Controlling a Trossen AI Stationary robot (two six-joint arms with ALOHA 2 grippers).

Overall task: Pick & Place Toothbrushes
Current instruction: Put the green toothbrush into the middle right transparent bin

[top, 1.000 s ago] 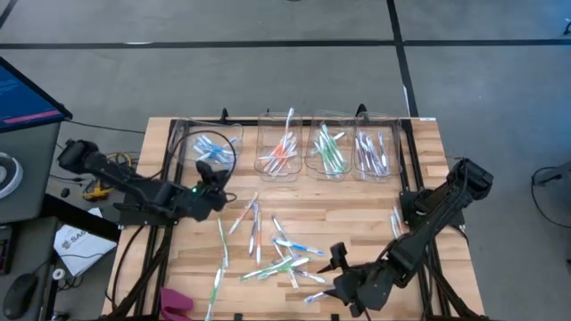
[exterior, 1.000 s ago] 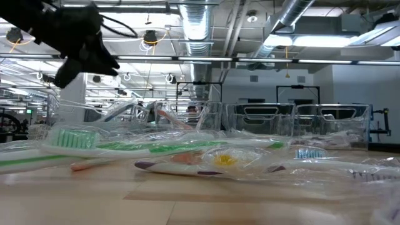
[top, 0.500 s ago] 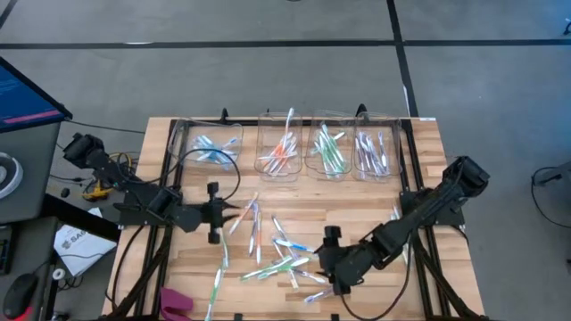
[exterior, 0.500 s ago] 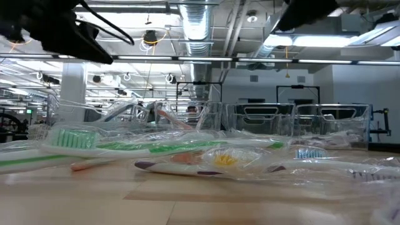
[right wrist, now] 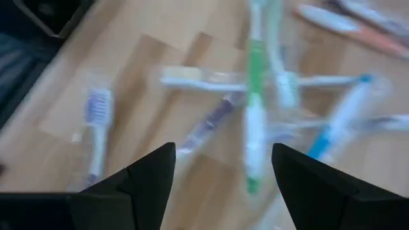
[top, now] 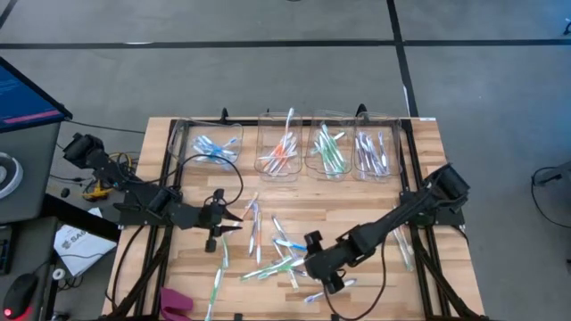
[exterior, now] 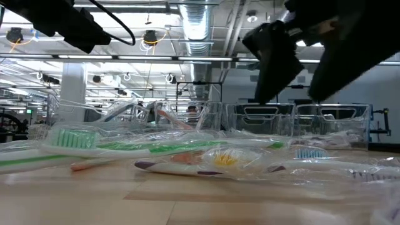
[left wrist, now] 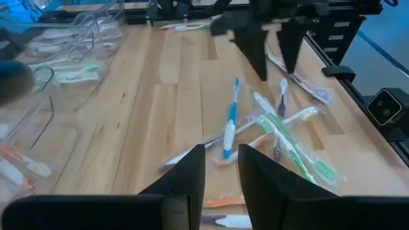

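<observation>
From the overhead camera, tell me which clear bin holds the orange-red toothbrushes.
The second bin from the left in the back row; its toothbrushes are orange-red, while its neighbours hold blue, green and purple ones.

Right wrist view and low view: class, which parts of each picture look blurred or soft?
Right wrist view: the toothbrushes on the wood are smeared, while the dark fingers at the bottom edge stay crisper. Low view: the nearest wrapped toothbrushes look soft, and the right arm is a dark shape against bright ceiling lights.
</observation>
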